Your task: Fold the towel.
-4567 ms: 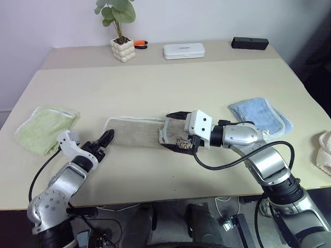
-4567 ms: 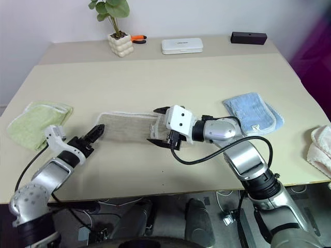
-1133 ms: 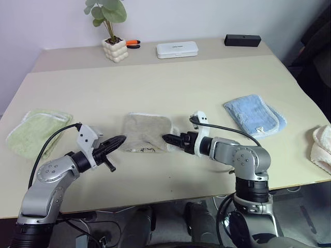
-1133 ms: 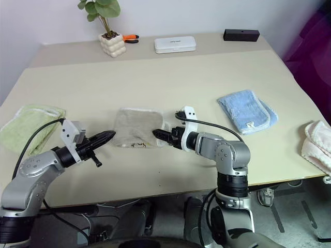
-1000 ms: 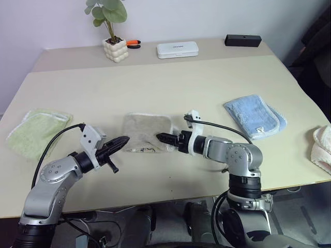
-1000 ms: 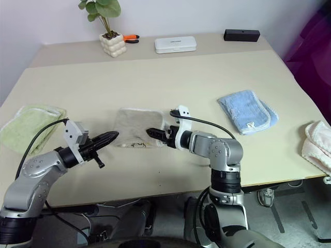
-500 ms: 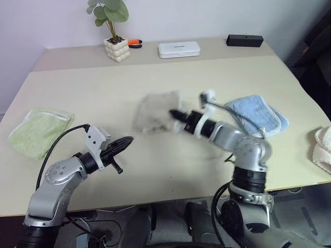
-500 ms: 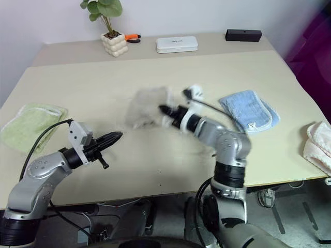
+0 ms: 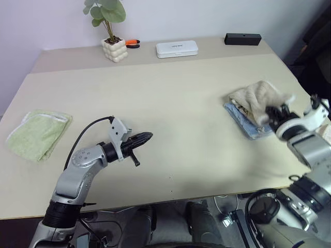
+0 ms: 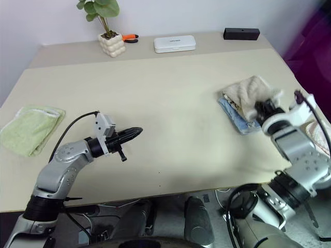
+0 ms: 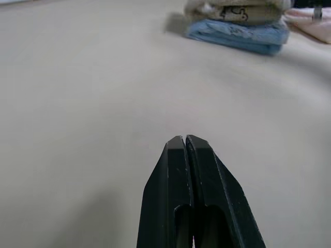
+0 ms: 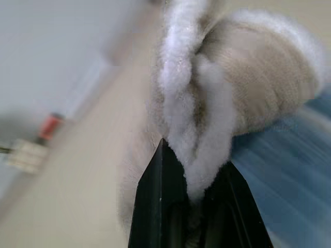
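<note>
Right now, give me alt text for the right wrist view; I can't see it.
The right gripper is shut on the bunched beige towel, which bulges up over the folded light blue towel. The tan table stretches away behind.

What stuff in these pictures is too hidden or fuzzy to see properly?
- The light blue folded towel: mostly covered by the beige towel in the head views.
- The dark embroidered mark on the beige towel: too small to read in the left wrist view.
- The pinkish cloth at the table's right edge: cut off by the picture edge and the right arm.
- The orange thing behind the plant pot: partly hidden, too small to name.
</note>
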Robot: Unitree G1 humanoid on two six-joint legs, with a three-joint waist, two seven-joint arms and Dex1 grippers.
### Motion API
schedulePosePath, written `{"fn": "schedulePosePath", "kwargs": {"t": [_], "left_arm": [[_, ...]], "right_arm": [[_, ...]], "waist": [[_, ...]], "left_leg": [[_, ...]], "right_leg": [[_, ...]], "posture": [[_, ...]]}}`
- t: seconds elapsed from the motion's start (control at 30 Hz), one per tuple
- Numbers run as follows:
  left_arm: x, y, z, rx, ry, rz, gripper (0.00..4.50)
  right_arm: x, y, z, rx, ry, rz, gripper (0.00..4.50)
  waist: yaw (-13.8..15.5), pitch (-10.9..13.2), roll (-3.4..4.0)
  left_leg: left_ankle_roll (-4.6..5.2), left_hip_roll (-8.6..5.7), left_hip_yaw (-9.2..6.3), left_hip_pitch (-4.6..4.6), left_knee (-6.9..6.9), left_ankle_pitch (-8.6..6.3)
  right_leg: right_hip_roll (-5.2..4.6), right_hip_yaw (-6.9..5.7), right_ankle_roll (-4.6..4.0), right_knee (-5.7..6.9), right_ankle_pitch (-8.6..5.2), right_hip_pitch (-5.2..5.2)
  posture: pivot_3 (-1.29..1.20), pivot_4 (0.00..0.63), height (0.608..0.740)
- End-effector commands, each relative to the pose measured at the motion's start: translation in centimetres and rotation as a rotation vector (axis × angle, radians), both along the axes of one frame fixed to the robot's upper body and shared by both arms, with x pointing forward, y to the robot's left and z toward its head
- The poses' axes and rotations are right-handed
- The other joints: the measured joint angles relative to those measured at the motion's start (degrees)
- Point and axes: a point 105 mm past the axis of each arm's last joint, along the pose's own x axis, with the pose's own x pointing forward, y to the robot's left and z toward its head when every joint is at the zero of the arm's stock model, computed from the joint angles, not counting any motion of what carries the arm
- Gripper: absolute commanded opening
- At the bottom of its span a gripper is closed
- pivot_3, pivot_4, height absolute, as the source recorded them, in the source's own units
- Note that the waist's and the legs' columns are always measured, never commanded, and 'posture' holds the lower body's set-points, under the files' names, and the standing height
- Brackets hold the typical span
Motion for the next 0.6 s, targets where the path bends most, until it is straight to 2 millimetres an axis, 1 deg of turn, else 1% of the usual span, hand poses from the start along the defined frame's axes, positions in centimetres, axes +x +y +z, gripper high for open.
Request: {"fn": "schedulePosePath", "kwargs": {"t": [0.03, 0.13, 0.23, 0.27, 0.3, 0.33, 0.4, 0.43, 0.47, 0.53, 0.57, 0.6], "left_arm": [[-0.1, -0.4, 0.6, -0.001, -0.036, -0.028, 0.0], [-0.2, -0.4, 0.4, 0.001, -0.03, -0.036, 0.0], [-0.2, -0.7, 0.3, 0.001, -0.029, -0.039, 0.0], [-0.1, -0.7, 0.3, 0.001, -0.028, -0.04, 0.0], [0.0, -0.7, 0.3, 0.001, -0.03, -0.04, 0.0], [0.3, -0.4, 0.3, -0.001, -0.039, -0.024, 0.0], [1.2, 0.1, 0.6, -0.007, -0.065, 0.02, 0.0], [1.8, 0.5, 0.7, -0.003, -0.085, 0.051, 0.0], [2.2, 0.6, 0.8, 0.0, -0.1, 0.069, 0.0], [3.0, 1.1, 0.8, 0.024, -0.135, 0.124, 0.0], [3.5, 1.5, 0.9, 0.032, -0.153, 0.161, 0.0], [4.0, 2.5, 1.1, 0.044, -0.175, 0.213, 0.0]], "right_arm": [[-1.5, -1.0, 0.2, -0.043, 0.008, -0.067, 0.03], [-1.8, -0.9, 1.0, -0.064, -0.03, -0.059, 1.06], [-2.5, -1.9, 1.6, -0.165, -0.023, -0.08, 2.43], [-2.8, -2.5, 2.2, -0.207, -0.032, -0.106, 3.04], [-3.1, -3.2, 2.9, -0.261, -0.041, -0.14, 3.54], [-3.5, -4.0, 3.9, -0.354, -0.056, -0.172, 3.99], [-4.1, -4.7, 5.9, -0.54, -0.092, -0.205, 3.99], [-4.1, -4.7, 6.9, -0.644, -0.115, -0.199, 3.99], [-4.1, -4.7, 7.5, -0.708, -0.131, -0.192, 3.99], [-3.8, -4.2, 8.6, -0.829, -0.172, -0.146, 3.99], [-3.5, -3.4, 9.0, -0.882, -0.203, -0.098, 3.99], [-3.1, -1.7, 9.5, -0.942, -0.248, -0.006, 3.99]], "waist": [[0.2, 0.0, 0.0], [0.2, 0.0, 0.01], [0.2, 0.0, 0.01], [0.3, 0.0, 0.02], [0.3, 0.0, 0.01], [0.5, 0.0, 0.02], [0.5, 0.0, 0.05], [0.5, 0.0, 0.06], [0.4, 0.0, 0.04], [0.1, -0.1, 0.0], [0.1, -0.1, 0.0], [0.0, 0.0, 0.0]], "left_leg": [[0.0, 0.01, -0.02, 0.0, 0.02, 0.0], [0.01, 0.0, -0.01, 0.0, 0.04, 0.0], [0.02, 0.0, -0.02, 0.0, 0.05, -0.01], [0.02, 0.0, -0.02, 0.0, 0.05, -0.01], [0.02, -0.02, -0.02, 0.0, 0.06, -0.01], [0.02, -0.02, -0.02, 0.0, 0.08, -0.01], [0.03, -0.06, -0.02, 0.0, 0.1, -0.01], [0.03, -0.06, -0.01, 0.0, 0.11, -0.01], [0.03, -0.06, -0.01, 0.0, 0.11, -0.01], [0.03, -0.04, 0.01, 0.03, 0.12, -0.01], [0.03, -0.01, 0.01, 0.06, 0.11, -0.02], [0.03, 0.0, 0.01, 0.09, 0.11, -0.02]], "right_leg": [[0.01, -0.01, 0.0, 0.0, 0.0, 0.01], [0.02, -0.01, 0.01, -0.01, 0.0, 0.03], [0.02, -0.02, 0.02, -0.01, -0.01, 0.04], [0.02, -0.02, 0.02, -0.01, -0.01, 0.04], [0.01, -0.02, 0.03, -0.01, -0.02, 0.06], [0.01, -0.02, 0.03, -0.02, -0.02, 0.07], [0.0, -0.03, 0.08, -0.06, -0.05, 0.13], [0.01, -0.04, 0.09, -0.06, -0.06, 0.14], [0.01, -0.05, 0.11, -0.07, -0.07, 0.16], [0.03, -0.07, 0.12, -0.08, -0.08, 0.19], [0.04, -0.07, 0.12, -0.08, -0.08, 0.21], [0.04, -0.06, 0.12, -0.08, -0.08, 0.22]], "posture": [[0.0, 0.15, 0.74], [0.0, 0.15, 0.74], [0.0, 0.15, 0.74], [0.0, 0.15, 0.74], [0.0, 0.15, 0.74], [0.0, 0.15, 0.74], [0.0, 0.15, 0.74], [0.0, 0.15, 0.74], [0.0, 0.15, 0.74], [0.0, 0.15, 0.74], [0.0, 0.15, 0.74], [0.0, 0.15, 0.74]]}}
